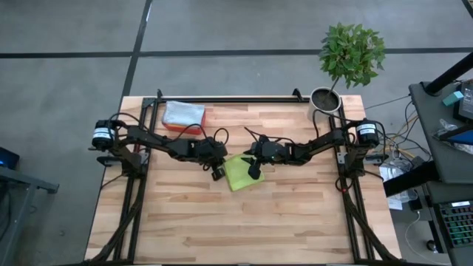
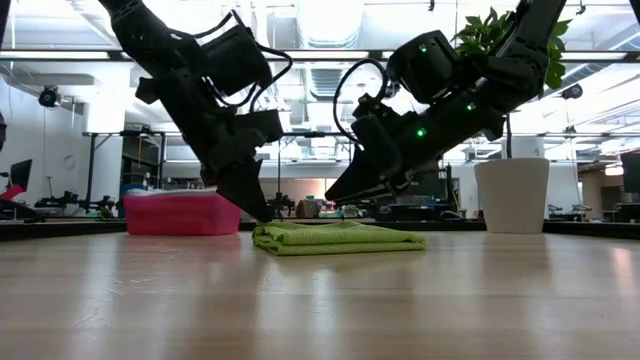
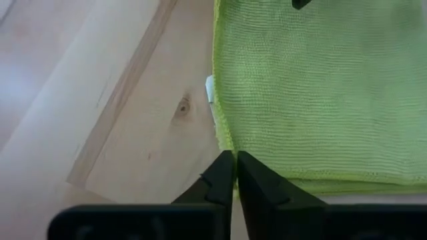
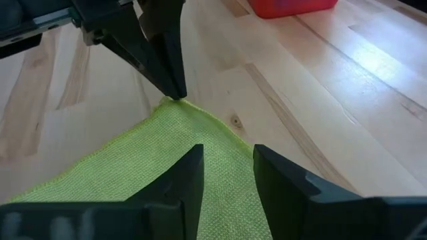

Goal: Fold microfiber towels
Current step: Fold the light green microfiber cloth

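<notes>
One lime green towel (image 1: 244, 172) lies folded on table (image 1: 295, 222), between both grippers. Left gripper (image 3: 235, 175) pinched closed on its corner; advice: lift slowly, keep layers aligned. Right gripper (image 4: 227, 170) hovers above cloth, fingers parted, empty. Left gripper angles steeply down, right one only shallowly. Pink-red bin (image 2: 180, 213) behind left gripper.

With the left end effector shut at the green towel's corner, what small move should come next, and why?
Probably lift the left end effector slightly to test the pinch. It is shut at the corner of the folded lime green towel, but cloth between its tips is not clearly visible. The right end effector hovers open above the towel.
</notes>
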{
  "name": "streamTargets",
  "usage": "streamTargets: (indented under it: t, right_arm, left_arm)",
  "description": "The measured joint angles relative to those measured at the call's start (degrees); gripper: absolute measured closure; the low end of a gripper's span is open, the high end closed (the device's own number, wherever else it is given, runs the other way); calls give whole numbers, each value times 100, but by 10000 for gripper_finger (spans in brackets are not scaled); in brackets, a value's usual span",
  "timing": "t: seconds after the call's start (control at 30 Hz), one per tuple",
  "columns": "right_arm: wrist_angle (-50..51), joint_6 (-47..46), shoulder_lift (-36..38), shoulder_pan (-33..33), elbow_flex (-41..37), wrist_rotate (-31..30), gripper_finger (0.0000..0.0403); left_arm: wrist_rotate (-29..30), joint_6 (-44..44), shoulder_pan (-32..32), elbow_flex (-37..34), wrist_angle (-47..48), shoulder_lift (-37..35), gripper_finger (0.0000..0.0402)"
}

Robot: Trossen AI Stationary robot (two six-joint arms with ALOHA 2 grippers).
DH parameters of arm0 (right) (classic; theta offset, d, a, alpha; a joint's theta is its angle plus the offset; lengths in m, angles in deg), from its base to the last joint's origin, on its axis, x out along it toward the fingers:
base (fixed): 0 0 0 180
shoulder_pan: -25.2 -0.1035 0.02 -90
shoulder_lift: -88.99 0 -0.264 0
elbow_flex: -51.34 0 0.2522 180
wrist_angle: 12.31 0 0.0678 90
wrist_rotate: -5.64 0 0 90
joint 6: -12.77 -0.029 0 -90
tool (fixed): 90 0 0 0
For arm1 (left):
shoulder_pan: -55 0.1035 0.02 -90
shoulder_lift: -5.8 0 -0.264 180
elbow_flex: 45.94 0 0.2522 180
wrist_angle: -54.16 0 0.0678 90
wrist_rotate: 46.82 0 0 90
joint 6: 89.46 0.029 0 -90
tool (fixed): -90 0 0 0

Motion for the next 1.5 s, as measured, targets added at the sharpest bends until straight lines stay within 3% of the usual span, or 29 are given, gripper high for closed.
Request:
streamTargets:
  t: [0.13, 0.37, 0.8, 0.97, 1.27, 1.5]
  right_arm:
    - [0, 0, 0, 0, 0, 27, 280]
    - [-1, 85, 0, -4, 123, 792, 274]
    - [-4, 1461, -2, 39, 633, 850, 241]
    - [-44, 1462, -206, 39, 726, 848, 254]
    - [-9, 1593, -1241, 39, 1398, 848, 278]
    - [35, 1607, -1336, 21, 1544, 858, 360]
  left_arm:
    - [-4, 121, -23, 39, 25, -14, 401]
    - [-35, 435, -116, 146, 60, -276, 401]
    - [-39, 562, -140, 144, 58, -402, 401]
    - [-37, 564, -151, 141, 43, -450, 402]
    - [-37, 568, -160, 140, 38, -452, 402]
    - [-33, 572, -160, 140, 97, -457, 402]
